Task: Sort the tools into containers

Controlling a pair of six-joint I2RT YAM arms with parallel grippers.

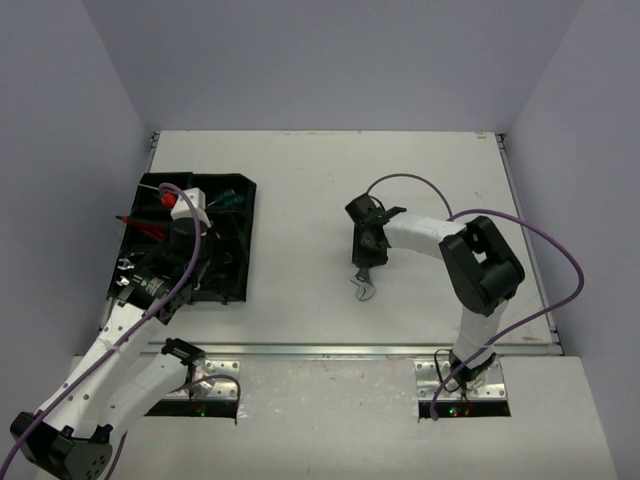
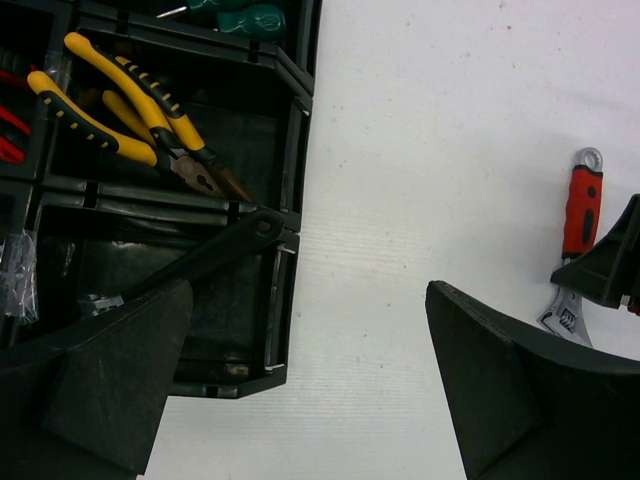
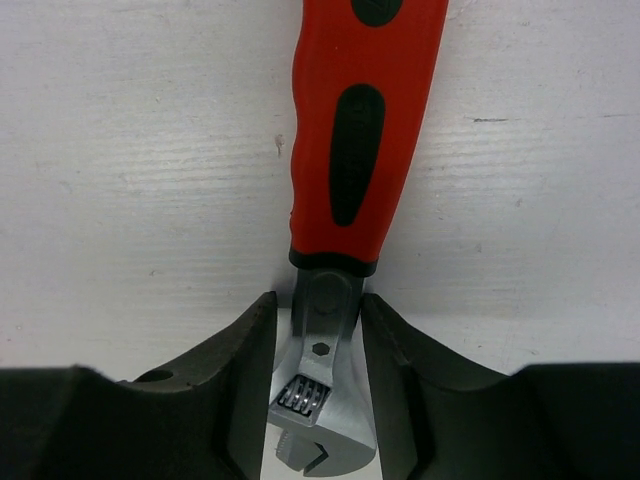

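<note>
The red-handled adjustable wrench with a bare steel head (image 3: 365,130) lies flat on the white table (image 1: 300,170), well apart from the black plastic organizer tray (image 1: 248,215). My right gripper (image 3: 318,330) straddles its steel neck just below the handle; I judge it rigid, heavy and slick there, apt to pivot, so the rubbery handle would hold better. My left gripper (image 2: 305,300) gapes wide, empty, over the tray's edge; the matt table looks grippy, and the plain grey walls (image 1: 100,100) stand well back.
</note>
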